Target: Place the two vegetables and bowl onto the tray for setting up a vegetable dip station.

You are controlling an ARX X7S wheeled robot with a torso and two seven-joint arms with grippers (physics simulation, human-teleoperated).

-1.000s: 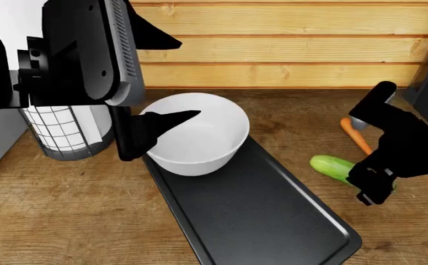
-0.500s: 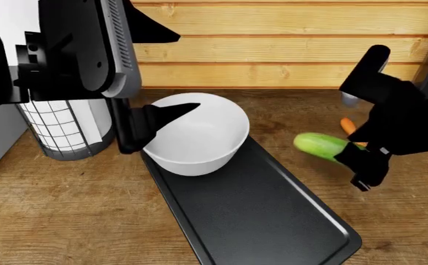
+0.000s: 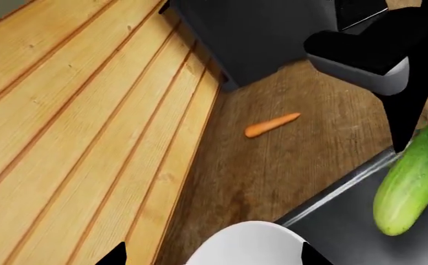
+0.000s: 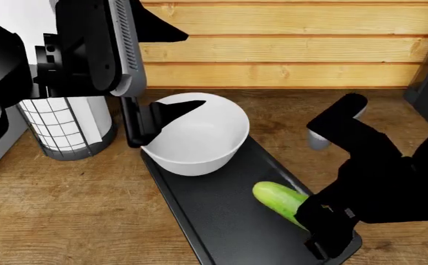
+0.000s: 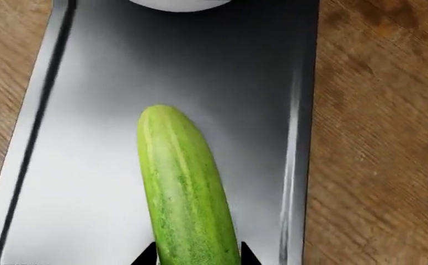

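Wooden planks run along the back wall, and below them the brown wood-grain table (image 4: pixel 74 210) carries everything I'm working with. On it lies the flat black rectangular tray (image 4: pixel 214 221) with its low raised rim, and the deep glossy white bowl (image 4: pixel 199 138) sits on its far end, so I'd call the bowl's part done.

My right gripper (image 5: pixel 197 255) is clamped on one end of the smooth green cucumber (image 4: pixel 279 201), fingers pressed to either side of it in the right wrist view. I'm holding it over the open middle of the tray, its free rounded end pointing toward the bowl. From the head view it hangs low above the black surface; whether it touches yet, I can't tell. This vegetable is nearly in, needing only to be set down and released.

My left gripper (image 4: pixel 171 115) hovers at the bowl's rim, one dark finger reaching over the white edge. Its fingertips show well apart at the edge of the left wrist view, with nothing between them.

What's left: the slim tapered orange carrot (image 3: pixel 271 125). It lies on the bare table near the wall, well apart from the tray, beside a dark appliance (image 3: pixel 258 33). By my reckoning, that's the last piece to fetch. The white mesh-patterned cylinder (image 4: pixel 67 130) at my left stays out of this.
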